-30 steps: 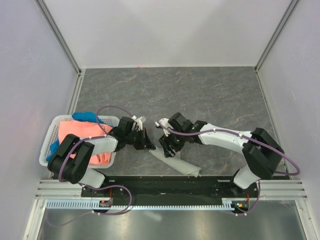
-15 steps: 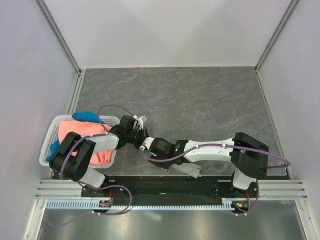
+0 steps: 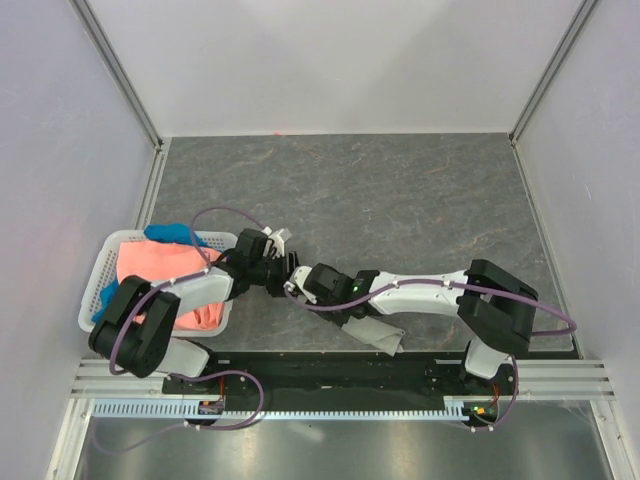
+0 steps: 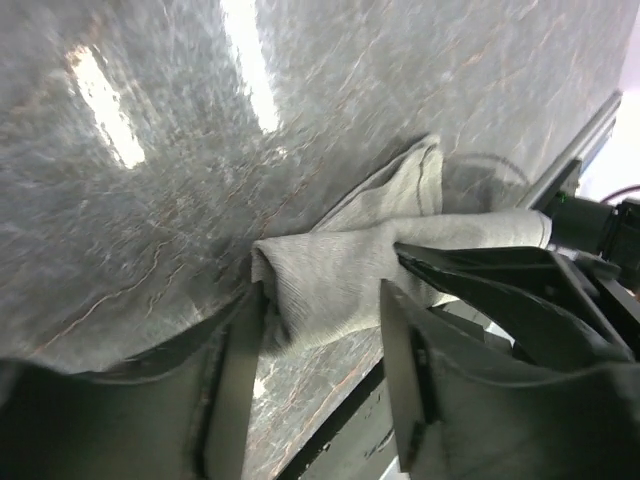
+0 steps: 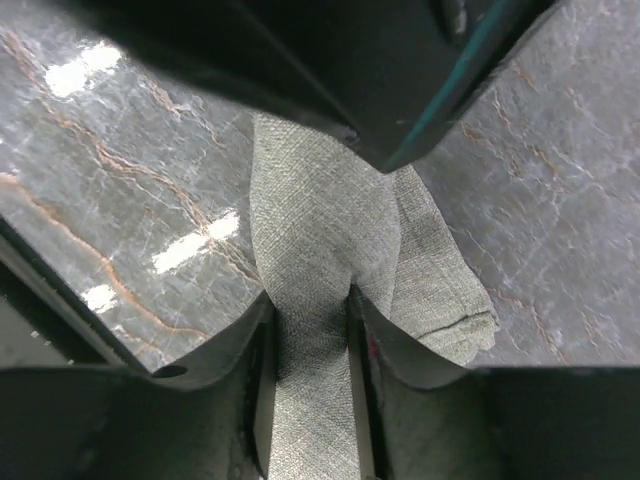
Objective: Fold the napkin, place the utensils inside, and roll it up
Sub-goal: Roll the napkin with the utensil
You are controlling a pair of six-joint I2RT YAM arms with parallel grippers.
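Top view: both arms reach to the near-left part of the table (image 3: 400,200). The left gripper (image 3: 290,272) and right gripper (image 3: 297,288) meet tip to tip, just right of the basket (image 3: 95,290). The napkin (image 3: 378,336) lies as a narrow grey roll running diagonally from the grippers toward the near edge. Most of its length is hidden under the right forearm, and only the near end shows clearly. The basket holds a coral cloth (image 3: 160,258) and a blue cloth (image 3: 170,232).

Left wrist view: the left gripper's fingers (image 4: 235,370) stand spread. The crumpled end of the napkin (image 4: 340,250) sits in the gap between them. It lies against the left-hand finger in this view and reaches the other one too. The roll runs away to the upper right over the marbled table. The black body of the right gripper comes in from the right, over the roll.

Right wrist view: the right gripper's fingers (image 5: 262,370) are pressed in on the napkin (image 5: 320,240), which narrows to a strip where they pinch it. Beyond the pinch the cloth widens, and a loose flap lies to the right. The left gripper's dark body fills the top of the view, over the napkin's far end.
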